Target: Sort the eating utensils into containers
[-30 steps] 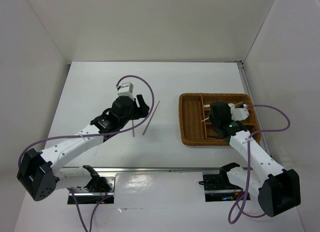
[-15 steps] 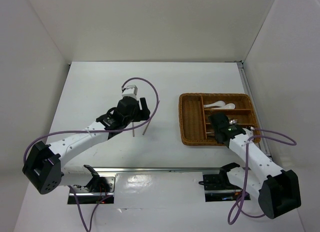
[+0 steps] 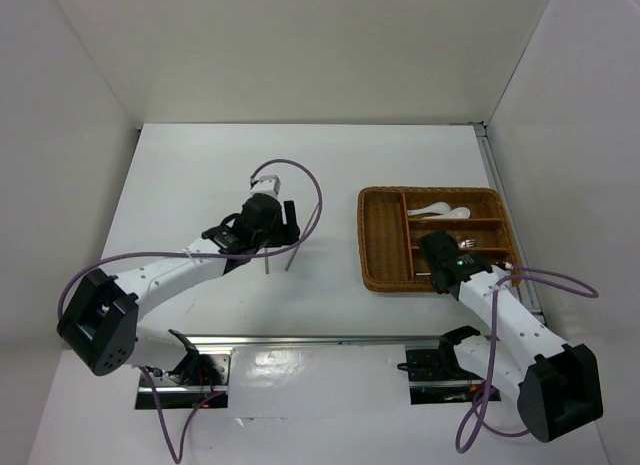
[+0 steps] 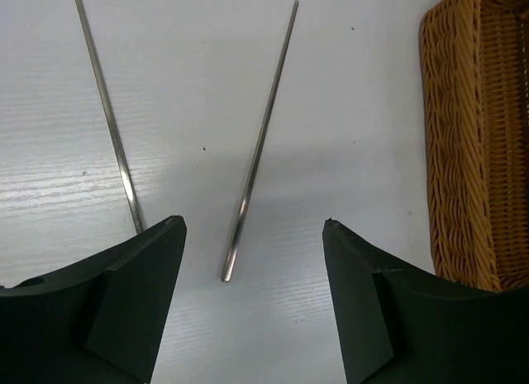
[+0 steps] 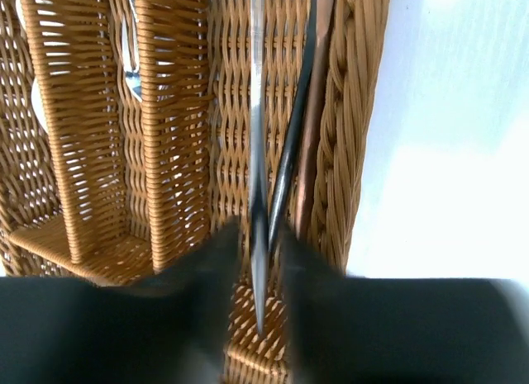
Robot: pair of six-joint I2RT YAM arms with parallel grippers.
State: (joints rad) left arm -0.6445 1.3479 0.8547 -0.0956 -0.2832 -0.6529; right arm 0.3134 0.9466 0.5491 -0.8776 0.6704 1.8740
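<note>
**A:** What is the left gripper [image 4: 254,227] doing over there?

**B:** It is hovering low over two metal chopsticks lying on the table [image 4: 372,70], just left of the wicker tray [image 4: 455,136]. Its jaws are standing wide apart, holding nothing, and I am not seeing them touch anything.

**A:** So which stick is it lining up on?

**B:** The right chopstick [image 4: 260,140], I think. Its end is lying in the gap between the two fingers. The left chopstick [image 4: 107,128] is slanting in and disappearing behind the left finger.

**A:** That is looking awkward.

**B:** It is. The sticks are converging toward the fingers, so closing here is risking a pinch on both, or a finger coming down on the left one. I am thinking it should be shifting right and farther along the shaft. That way the fingers are straddling one stick only, well in from its tip. Then it should be sinking right down to the table, since the stick is so thin.

**A:** And where is the stick going?

**B:** Probably the long section [image 3: 382,235] on the tray's left side, judging by its length.

**A:** What about the right gripper [image 5: 256,256]?

**B:** It is sitting over the tray's near right compartment. A silver piece [image 5: 257,111], a dark one and a brownish one are lying there side by side. Its fingers are blurring badly, so I cannot tell whether they are gripping anything.
</note>
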